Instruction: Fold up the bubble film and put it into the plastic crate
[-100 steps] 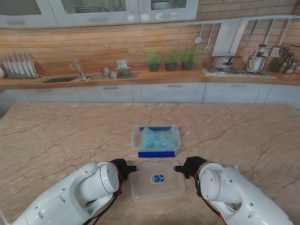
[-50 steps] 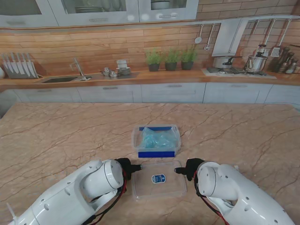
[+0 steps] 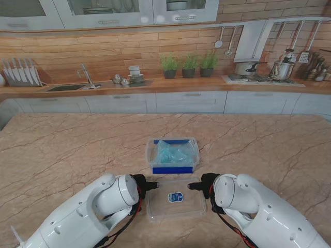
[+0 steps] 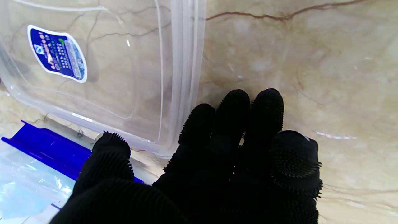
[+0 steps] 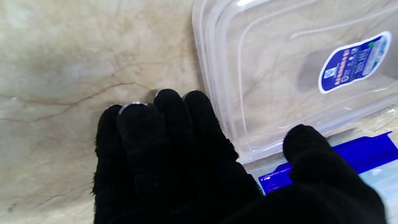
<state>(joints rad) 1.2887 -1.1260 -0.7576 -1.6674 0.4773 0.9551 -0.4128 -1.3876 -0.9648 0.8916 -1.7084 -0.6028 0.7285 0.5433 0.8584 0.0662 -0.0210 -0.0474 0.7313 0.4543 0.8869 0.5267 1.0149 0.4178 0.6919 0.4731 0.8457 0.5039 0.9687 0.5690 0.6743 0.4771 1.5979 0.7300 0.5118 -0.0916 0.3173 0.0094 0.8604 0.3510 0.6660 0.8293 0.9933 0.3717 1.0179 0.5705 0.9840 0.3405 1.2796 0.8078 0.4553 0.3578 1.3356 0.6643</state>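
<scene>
The marble surface [image 3: 62, 150] carries everything here. Largest on it is the clear lid [image 3: 176, 197], lying flat between the two hands with its long axis running left to right and its blue label facing up. Just beyond the fingers, farther from me, sits the plastic crate [image 3: 192, 153], also lying crosswise, with the bubble film [image 3: 173, 152] already bunched inside it (so the placing looks done, and closing the crate seems to be the step in hand).

The left hand [image 3: 140, 184] has its four fingers [image 4: 233, 115] pressed together beside the lid's left edge, thumb apart over the rim; it holds nothing yet. The right hand [image 3: 204, 183] mirrors it, fingers [image 5: 171, 109] pressed together at the right edge, thumb spread toward the crate's blue clasp.

To do this well, I judge both hands should slip under opposite short edges together, lift level, and keep the lid aligned with the crate.
</scene>
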